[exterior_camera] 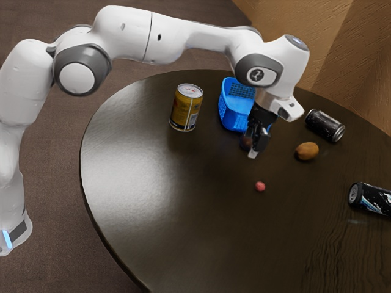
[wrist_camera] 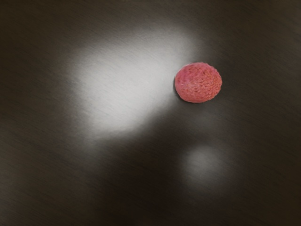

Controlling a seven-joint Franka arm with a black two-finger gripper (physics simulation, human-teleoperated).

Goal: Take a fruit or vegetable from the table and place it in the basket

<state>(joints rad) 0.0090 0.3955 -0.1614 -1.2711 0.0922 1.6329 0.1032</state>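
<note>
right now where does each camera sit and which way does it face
Exterior view: off to the arm's side, looking down at a slant over the round table and blue basket; the arm shows from its base at the exterior view's left out to the hand.
Wrist view: mounted on the hand, facing down onto the tabletop.
Shared: the small red fruit and part of the tabletop.

Yellow can (exterior_camera: 185, 111), upright, silver top uppermost. Dark can (exterior_camera: 324, 126), on its side, its silver-rimmed end toward the exterior view's right. Black can with blue and white markings (exterior_camera: 374, 199), also on its side, cut off by the exterior view's right edge. Brown floor (exterior_camera: 52, 134) lies beneath; a tan, grained surface (exterior_camera: 351, 46) occupies the upper right corner.
</note>
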